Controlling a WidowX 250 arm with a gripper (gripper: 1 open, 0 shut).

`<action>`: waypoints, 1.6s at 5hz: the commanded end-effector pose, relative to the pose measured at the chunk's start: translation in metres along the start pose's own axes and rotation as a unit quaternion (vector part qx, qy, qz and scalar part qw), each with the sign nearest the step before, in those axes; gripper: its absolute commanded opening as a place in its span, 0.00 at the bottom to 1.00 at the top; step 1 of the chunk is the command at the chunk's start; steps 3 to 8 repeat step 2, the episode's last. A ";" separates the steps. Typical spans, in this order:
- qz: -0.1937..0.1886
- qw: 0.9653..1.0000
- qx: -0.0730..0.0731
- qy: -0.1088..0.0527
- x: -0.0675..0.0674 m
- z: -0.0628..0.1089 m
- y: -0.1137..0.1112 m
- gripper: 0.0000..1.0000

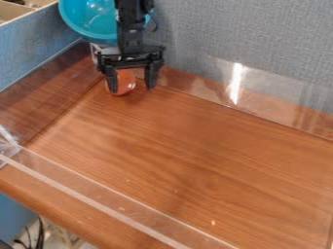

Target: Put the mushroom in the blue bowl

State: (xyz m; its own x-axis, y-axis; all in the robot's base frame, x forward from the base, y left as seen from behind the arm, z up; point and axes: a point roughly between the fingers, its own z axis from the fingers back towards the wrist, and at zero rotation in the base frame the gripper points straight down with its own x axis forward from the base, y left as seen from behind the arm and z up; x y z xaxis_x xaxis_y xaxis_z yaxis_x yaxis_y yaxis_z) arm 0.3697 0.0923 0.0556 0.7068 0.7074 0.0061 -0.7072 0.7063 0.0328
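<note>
The mushroom (121, 87), with an orange-red cap, lies on the wooden table near the back left, close to the grey wall. My black gripper (131, 84) is open and hangs low right over it, one finger on each side; whether the fingers touch it is unclear. The blue bowl (84, 17) is at the top left behind the arm, tilted so its opening faces the camera, partly hidden by the arm.
The wooden table (196, 156) has a clear plastic rim (78, 190) along its front and left edges. A grey fabric wall (247, 39) backs it. A clear panel (274, 92) stands at the back right.
</note>
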 end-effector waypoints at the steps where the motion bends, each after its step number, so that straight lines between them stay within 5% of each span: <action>1: -0.002 1.000 -0.013 -0.018 0.000 0.014 -0.006 1.00; 8: -0.002 1.000 -0.014 -0.017 -0.003 0.015 -0.008 1.00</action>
